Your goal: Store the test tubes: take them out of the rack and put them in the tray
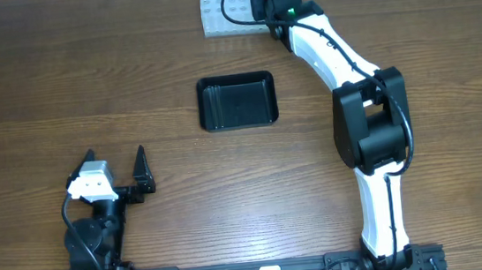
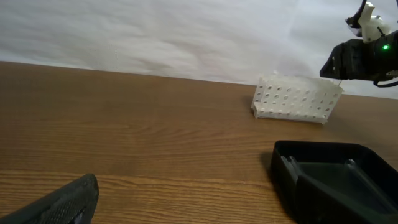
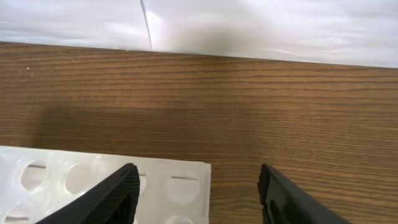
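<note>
Rack (image 1: 228, 16): white with rows of holes, standing near the far edge of the table (image 1: 41, 83), about midway along it. The holes at its right end look empty, and I cannot make out a tube in it.
Tray (image 1: 238, 102): black, with clear tubes lying in it, near the middle of the table, on the near side of the rack and apart from it.
Right gripper (image 3: 198, 171): over the rack's right end, jaws spread and holding nothing, with the rack's end corner below and between them.
Left gripper (image 1: 115, 156): towards the table's near left corner, well apart from rack and tray, jaws spread and empty.
Step in hand: probably a later pick from the rack, since tubes are already in the tray.
Next move: find a hole that holds a tube, centre the jaws either side of it, descend, close gently and lift straight up so the rack is not dragged.
</note>
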Robot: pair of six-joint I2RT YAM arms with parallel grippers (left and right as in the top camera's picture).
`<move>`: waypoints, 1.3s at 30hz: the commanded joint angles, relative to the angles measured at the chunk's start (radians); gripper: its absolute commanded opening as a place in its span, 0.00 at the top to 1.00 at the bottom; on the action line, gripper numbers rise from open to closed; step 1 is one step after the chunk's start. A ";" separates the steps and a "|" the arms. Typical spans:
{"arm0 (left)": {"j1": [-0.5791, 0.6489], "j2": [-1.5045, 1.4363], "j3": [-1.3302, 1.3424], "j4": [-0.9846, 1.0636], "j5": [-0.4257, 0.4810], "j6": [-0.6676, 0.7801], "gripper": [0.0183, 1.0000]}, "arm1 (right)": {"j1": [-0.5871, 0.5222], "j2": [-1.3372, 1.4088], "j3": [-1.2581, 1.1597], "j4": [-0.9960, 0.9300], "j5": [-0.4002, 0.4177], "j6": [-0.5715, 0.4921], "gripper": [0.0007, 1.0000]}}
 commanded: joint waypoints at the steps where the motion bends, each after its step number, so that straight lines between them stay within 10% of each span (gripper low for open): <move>1: 0.007 -0.005 -0.005 -0.004 0.013 0.011 0.00 | 0.006 0.012 0.000 -0.004 -0.048 0.010 0.41; 39: 0.007 -0.005 -0.005 -0.004 0.013 0.011 0.00 | 0.006 0.012 0.000 -0.014 -0.053 0.021 0.90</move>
